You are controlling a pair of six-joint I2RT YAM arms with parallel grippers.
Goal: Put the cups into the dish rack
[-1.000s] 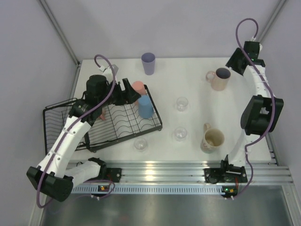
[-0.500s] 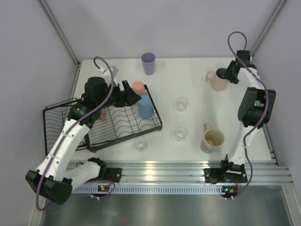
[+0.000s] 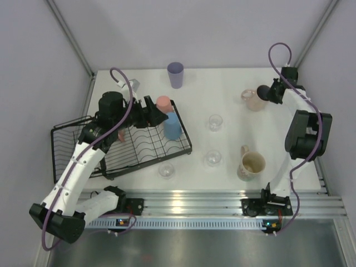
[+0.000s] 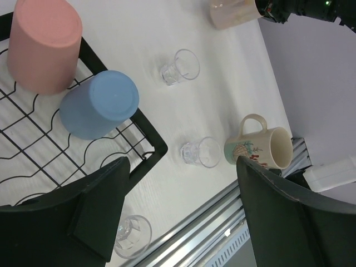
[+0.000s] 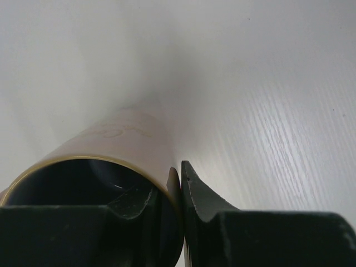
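My right claw point(image 5: 178, 171) is shut on the pink mug point(image 5: 119, 136): 1 finger inside the rim, 1 outside, wall pinched btwn them. So the mug is right at my fingertips, low by the table point(image 5: 267, 83). It looks hard & smooth, so I think it can slip or tip in a thin pinch like this. Prob breaks if dropped, so go slow. The rim wall seems an ok spot to hold.

Far off to the claw's side is the dish rack point(image 3: 139, 147), w/ a blue cup point(image 3: 172, 127) & a salmon cup point(image 3: 163, 103) in it. My left claw point(image 3: 153, 111) hangs over it, open wide, holding nothing.
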